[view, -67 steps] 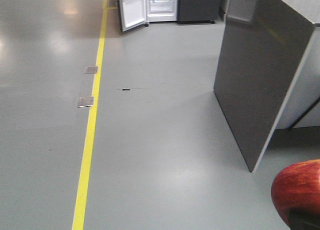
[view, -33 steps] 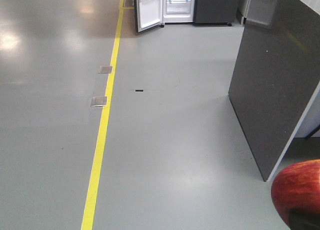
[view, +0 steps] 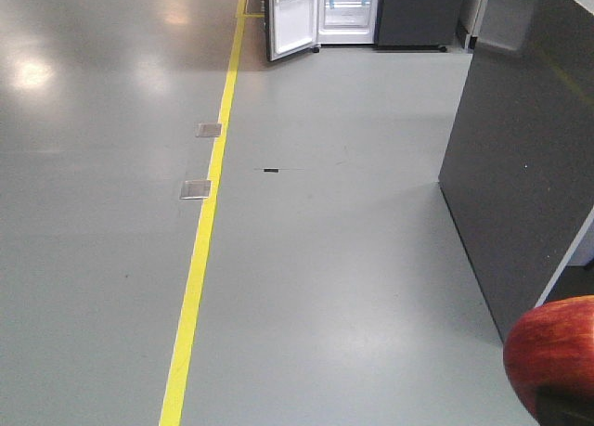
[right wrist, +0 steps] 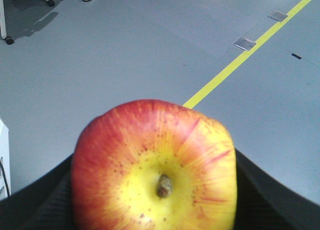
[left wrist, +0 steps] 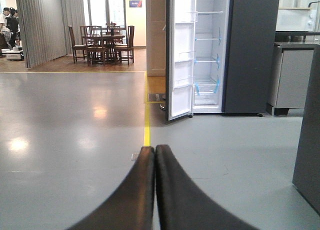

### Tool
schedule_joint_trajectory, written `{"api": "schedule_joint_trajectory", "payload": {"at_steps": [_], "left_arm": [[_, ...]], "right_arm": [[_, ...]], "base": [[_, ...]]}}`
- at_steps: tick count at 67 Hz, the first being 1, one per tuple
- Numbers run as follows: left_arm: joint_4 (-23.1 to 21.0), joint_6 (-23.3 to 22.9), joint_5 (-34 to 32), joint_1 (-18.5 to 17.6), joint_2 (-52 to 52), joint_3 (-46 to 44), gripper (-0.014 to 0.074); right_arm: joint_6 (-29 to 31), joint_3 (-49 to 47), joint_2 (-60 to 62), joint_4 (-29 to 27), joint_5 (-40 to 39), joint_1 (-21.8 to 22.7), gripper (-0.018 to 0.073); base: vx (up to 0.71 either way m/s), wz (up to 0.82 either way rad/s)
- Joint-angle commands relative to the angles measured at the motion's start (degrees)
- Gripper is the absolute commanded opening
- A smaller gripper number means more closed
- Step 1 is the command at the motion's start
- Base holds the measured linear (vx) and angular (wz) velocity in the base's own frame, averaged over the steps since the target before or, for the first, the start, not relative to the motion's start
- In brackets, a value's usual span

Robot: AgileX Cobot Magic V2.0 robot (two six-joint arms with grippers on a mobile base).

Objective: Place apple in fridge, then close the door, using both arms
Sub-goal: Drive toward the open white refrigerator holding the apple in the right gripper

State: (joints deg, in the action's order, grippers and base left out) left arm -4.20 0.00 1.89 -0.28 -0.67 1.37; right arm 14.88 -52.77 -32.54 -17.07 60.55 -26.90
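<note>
The red apple (right wrist: 155, 170) with a yellow patch round its stem fills the right wrist view, and my right gripper (right wrist: 155, 200) is shut on it, black fingers (right wrist: 35, 200) at both sides. Its red side shows at the front view's lower right corner as the apple (view: 554, 352). The fridge (left wrist: 210, 59) stands far ahead with its door (left wrist: 181, 54) swung open to the left, white inside with blue tape marks. In the front view the fridge (view: 348, 13) is at the top edge. My left gripper (left wrist: 154, 152) is shut and holds nothing.
A yellow floor line (view: 206, 222) runs toward the fridge, with two metal floor plates (view: 196, 188) beside it. A dark grey panel (view: 524, 157) stands close on the right. A grey cabinet (left wrist: 290, 77) is right of the fridge. Dining chairs and a table (left wrist: 102, 42) stand far left.
The view has swung left and moved forward: the fridge, yellow line and grey panel have shifted to the right in the front view. The apple stays in my right gripper.
</note>
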Motion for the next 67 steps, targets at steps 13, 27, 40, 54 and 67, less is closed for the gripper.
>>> {"api": "schedule_joint_trajectory", "payload": {"at_steps": [13, 27, 40, 54, 67], "left_arm": [[-0.28, -0.53, -4.40, 0.04, -0.85, 1.60, -0.0006], [-0.28, -0.53, -4.40, 0.04, -0.85, 1.60, -0.0006], [-0.28, -0.53, -4.40, 0.04, -0.85, 1.60, -0.0006], [-0.28, -0.53, -4.40, 0.04, -0.85, 1.60, -0.0006], [-0.28, -0.53, -4.40, 0.04, -0.85, 1.60, -0.0006]], "right_arm": [[0.05, -1.49, -0.31, -1.01, -3.70, 0.03, 0.0224], [0.05, -1.49, -0.31, -1.01, -3.70, 0.03, 0.0224], [0.05, -1.49, -0.31, -1.01, -3.70, 0.03, 0.0224], [0.05, -1.49, -0.31, -1.01, -3.70, 0.03, 0.0224], [0.05, -1.49, -0.31, -1.01, -3.70, 0.03, 0.0224]], "base": [[0.06, 0.03], [0.07, 0.00], [0.09, 0.01], [0.11, -0.01], [0.13, -0.03]]}}
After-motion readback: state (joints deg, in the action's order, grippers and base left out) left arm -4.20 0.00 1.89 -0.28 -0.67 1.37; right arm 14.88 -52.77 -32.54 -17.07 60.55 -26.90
